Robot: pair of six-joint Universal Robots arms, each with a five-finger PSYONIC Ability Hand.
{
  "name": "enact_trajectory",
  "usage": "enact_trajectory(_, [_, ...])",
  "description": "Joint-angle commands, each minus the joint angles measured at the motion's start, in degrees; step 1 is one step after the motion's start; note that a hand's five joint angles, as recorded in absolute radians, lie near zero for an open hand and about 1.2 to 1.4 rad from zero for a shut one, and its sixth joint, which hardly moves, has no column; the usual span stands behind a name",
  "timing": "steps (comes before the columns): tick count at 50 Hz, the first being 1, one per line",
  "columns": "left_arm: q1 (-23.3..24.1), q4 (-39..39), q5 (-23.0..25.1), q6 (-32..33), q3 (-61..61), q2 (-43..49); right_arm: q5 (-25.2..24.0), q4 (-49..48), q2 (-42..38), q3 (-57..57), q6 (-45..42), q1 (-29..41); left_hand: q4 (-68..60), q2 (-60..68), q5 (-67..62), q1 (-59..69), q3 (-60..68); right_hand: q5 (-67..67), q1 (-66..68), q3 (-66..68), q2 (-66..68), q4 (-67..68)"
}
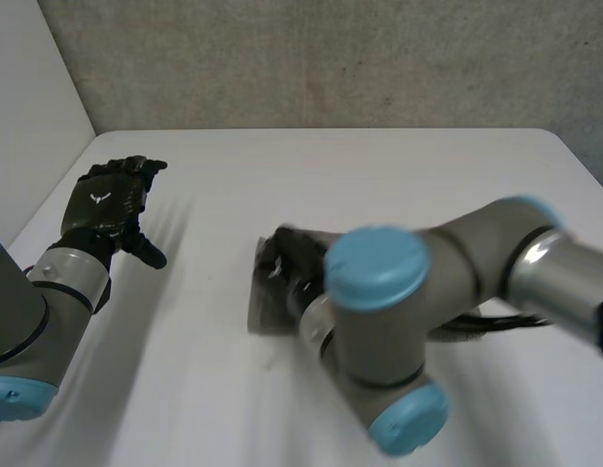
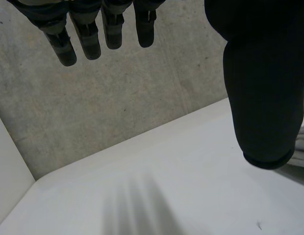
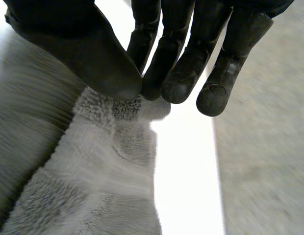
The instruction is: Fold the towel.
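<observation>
A grey fluffy towel (image 1: 264,307) lies bunched near the middle of the white table (image 1: 379,175), mostly hidden under my right arm (image 1: 379,292). My right hand (image 1: 294,261) is on it. In the right wrist view, the thumb and fingertips of the right hand (image 3: 88,54) meet and pinch a tuft at the corner of the towel (image 3: 103,171). My left hand (image 1: 112,199) hovers over the table's left side, well away from the towel. Its fingers (image 2: 88,39) are straight and hold nothing. A sliver of the towel (image 2: 303,147) shows past its thumb.
A grey wall (image 1: 331,58) rises behind the table's far edge, and a white panel (image 1: 29,117) runs along its left side. Bare tabletop stretches between the left hand and the towel. The right arm's elbow reaches across the table's near right part.
</observation>
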State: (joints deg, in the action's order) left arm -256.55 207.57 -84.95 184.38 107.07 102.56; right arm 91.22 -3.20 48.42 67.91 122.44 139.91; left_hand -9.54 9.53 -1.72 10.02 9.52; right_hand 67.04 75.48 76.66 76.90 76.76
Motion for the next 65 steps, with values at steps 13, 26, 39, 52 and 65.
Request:
enact_trajectory(13, [0.08,0.21,0.13,0.11,0.42,0.10,-5.16,-3.04,17.22,21.10,32.57,-15.95,-0.50,0.52,1.67,0.03,0.53,-67.04,-65.48,-66.66,-66.90,-66.76])
enact_trajectory(26, [0.96,0.21,0.04,0.20,0.60,0.53,-8.26,-3.92,17.59,34.75,28.03,-31.63,-0.50,0.52,1.67,0.03,0.53,-67.04,-65.48,-66.66,-66.90,-66.76])
enact_trajectory(39, [0.96,0.21,0.04,0.20,0.60,0.18,-6.59,-6.56,18.02,32.65,17.78,-34.35,-0.50,0.52,1.67,0.03,0.53,2.96,4.52,3.34,3.10,3.24])
enact_trajectory(52, [2.54,0.21,0.13,0.37,0.42,-0.43,-1.49,-5.85,10.82,13.48,-2.21,-8.07,-0.50,0.52,1.67,0.03,0.53,2.96,4.52,3.34,3.10,3.24])
enact_trajectory(65, [3.60,0.12,0.13,0.46,-0.37,-1.22,-7.03,0.21,-1.13,5.13,-15.30,-0.07,-0.50,0.52,1.67,0.03,0.53,-28.94,-27.38,-28.56,-28.80,-28.65])
